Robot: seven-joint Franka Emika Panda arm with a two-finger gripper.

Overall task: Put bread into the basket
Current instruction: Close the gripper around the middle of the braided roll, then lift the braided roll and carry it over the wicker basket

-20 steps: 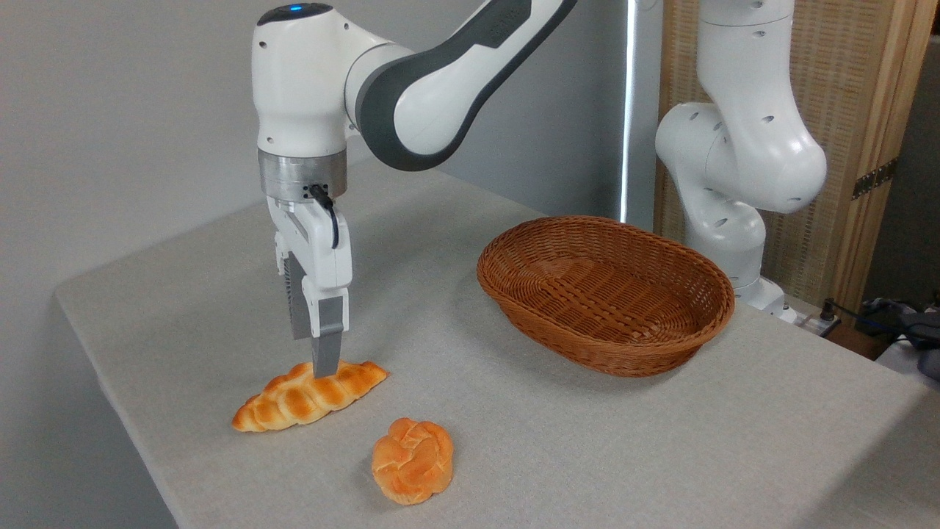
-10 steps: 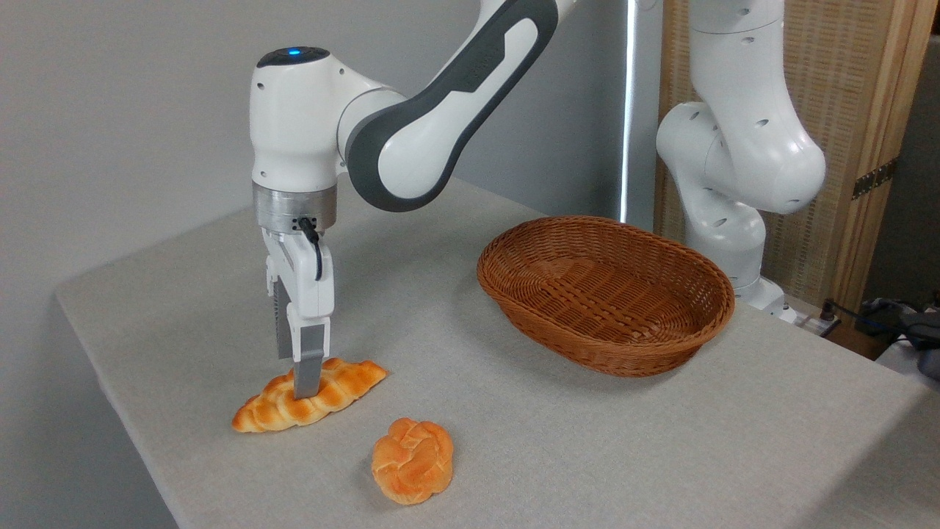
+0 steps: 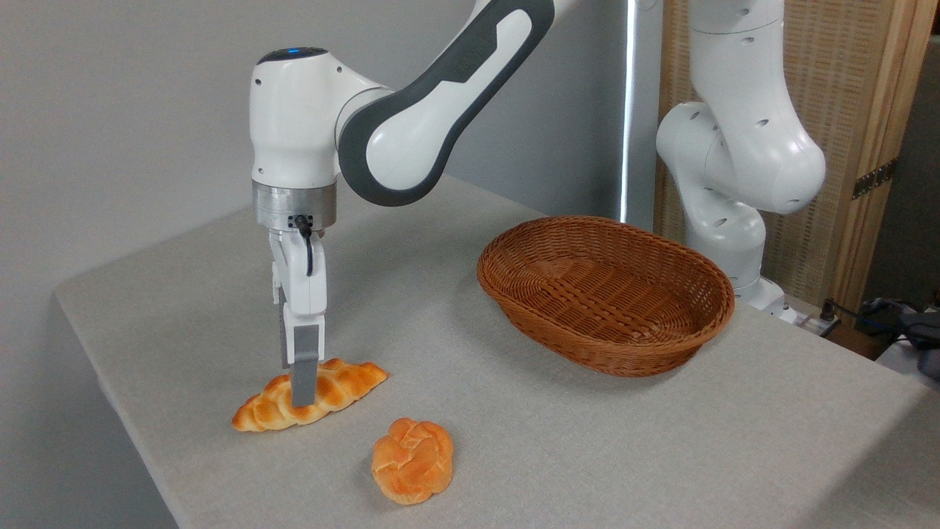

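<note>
The bread [image 3: 344, 382], a long golden braided loaf, lies flat on the grey table near its front left edge. My gripper [image 3: 296, 386] points straight down over the loaf's middle. Its near finger [image 3: 305, 378] stands in front of the loaf and reaches down almost to the table. The far finger is mostly hidden behind it, so the jaws stand apart astride the loaf. The oval brown wicker basket [image 3: 602, 351] sits to the right, with nothing inside.
A small round knotted orange bun [image 3: 411, 460] lies in front of the loaf, to its right. The arm's white base [image 3: 734, 162] rises behind the basket. A wicker screen [image 3: 844, 88] stands at the back right, and cables [image 3: 899, 319] lie at the right edge.
My gripper has dropped lower and shifted slightly left, turning edge-on to the camera. Its fingers now reach down around the loaf's middle. The loaf, bun and basket have not moved.
</note>
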